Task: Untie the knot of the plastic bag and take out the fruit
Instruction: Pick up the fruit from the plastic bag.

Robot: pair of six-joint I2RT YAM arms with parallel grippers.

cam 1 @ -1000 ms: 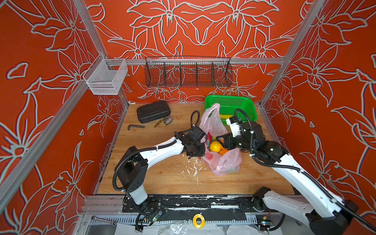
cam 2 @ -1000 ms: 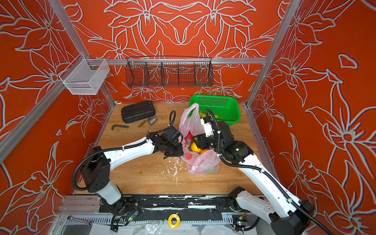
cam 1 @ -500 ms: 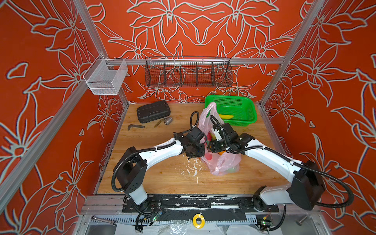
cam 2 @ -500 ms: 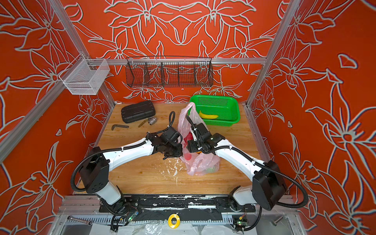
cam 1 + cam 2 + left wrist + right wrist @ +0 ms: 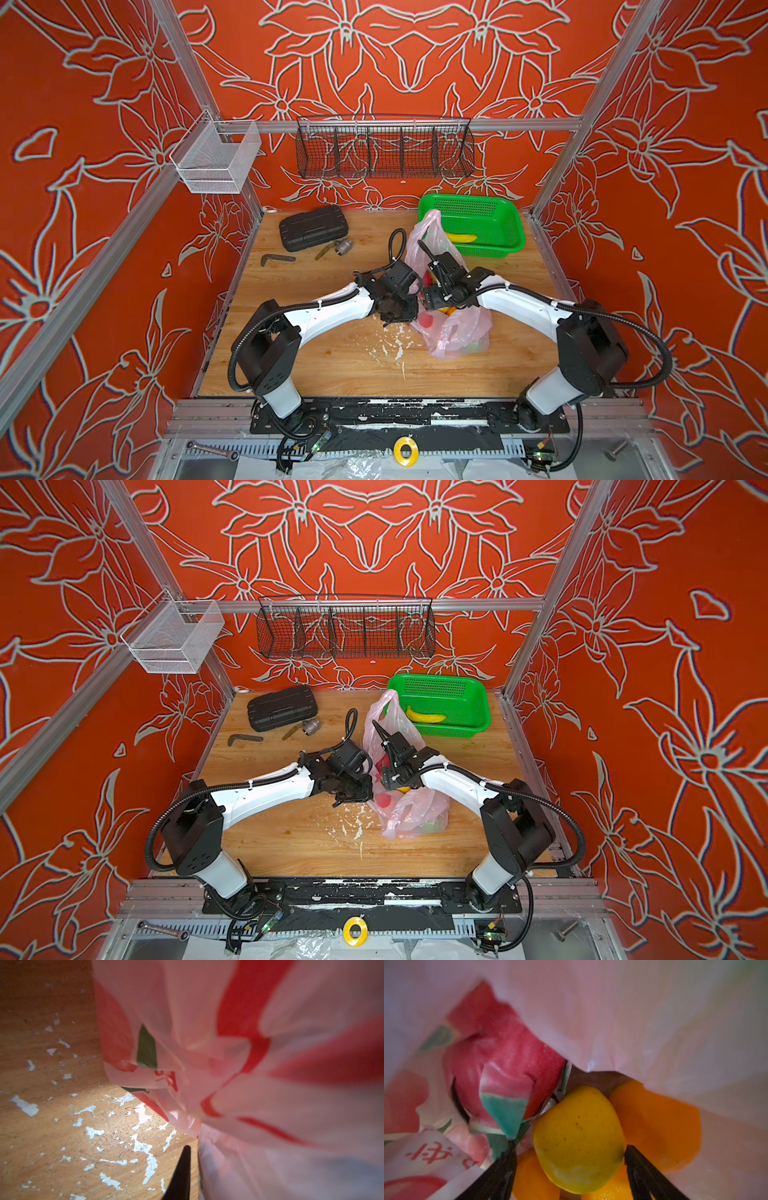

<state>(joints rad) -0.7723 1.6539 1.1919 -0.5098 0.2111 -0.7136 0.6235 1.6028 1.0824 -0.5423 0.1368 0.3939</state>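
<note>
At the table's (image 5: 332, 365) centre-right, the plastic bag (image 5: 459, 332) is standing mouth-up, its long axis running front to back and one handle loop (image 5: 426, 232) pointing toward the green basket (image 5: 469, 198). Sitting inside: dragon fruit (image 5: 500, 1059), oranges (image 5: 660, 1126), lemon (image 5: 579, 1138) lying lengthwise along my fingers. My right gripper (image 5: 571, 1176) is gaping wide astride the lemon. My left gripper (image 5: 399, 316) is pinching gathered plastic at the bag's side.

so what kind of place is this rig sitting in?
Most likely a robot data-collection cell, not a home or shop. An aluminium frame with printed floral walls boxes in a wooden tabletop; left arm and right arm mount on a front rail; props look staged: plastic bag of fruit, green basket.
</note>
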